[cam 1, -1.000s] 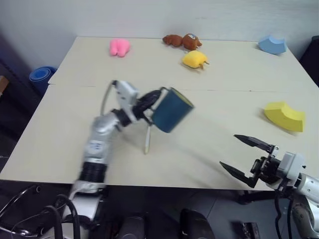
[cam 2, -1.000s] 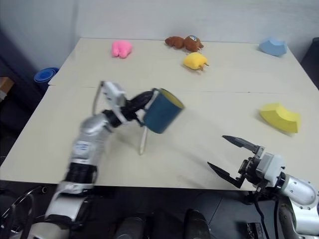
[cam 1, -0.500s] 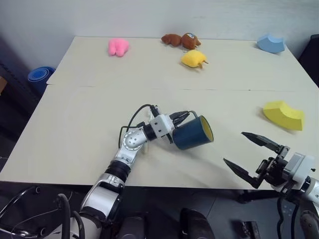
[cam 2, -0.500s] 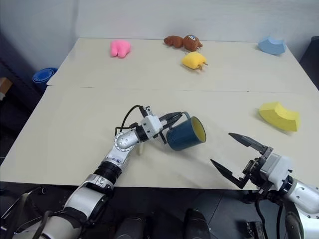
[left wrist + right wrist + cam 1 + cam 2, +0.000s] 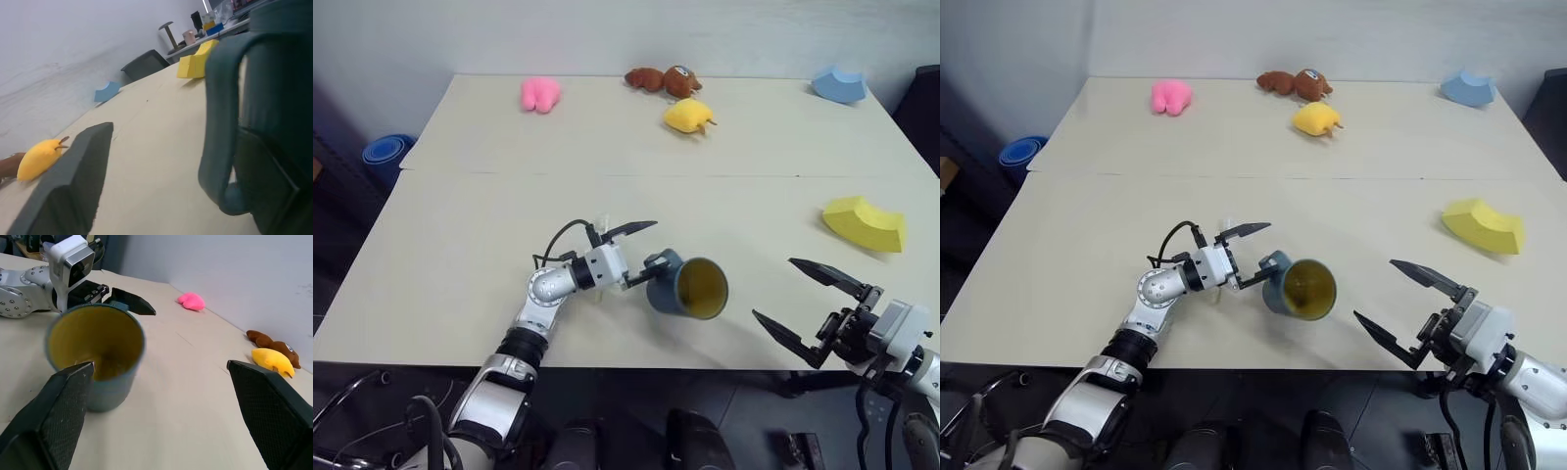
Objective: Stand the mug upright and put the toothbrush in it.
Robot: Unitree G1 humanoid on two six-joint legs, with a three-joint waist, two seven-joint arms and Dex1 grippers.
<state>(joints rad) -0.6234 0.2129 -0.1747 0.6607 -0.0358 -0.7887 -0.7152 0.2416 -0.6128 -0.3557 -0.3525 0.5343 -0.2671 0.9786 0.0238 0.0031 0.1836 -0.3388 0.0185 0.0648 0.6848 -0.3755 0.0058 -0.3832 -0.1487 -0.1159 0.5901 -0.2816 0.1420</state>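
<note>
The mug lies tipped, mouth toward the wide-open right claw — left claw, open, beside its handle.

Even soft light, faint shadows, blurred close wrist views

Two head cameras looked down from high up over the whole tabletop. Each wrist camera sat low and close; both saw the mug from opposite sides.
</note>
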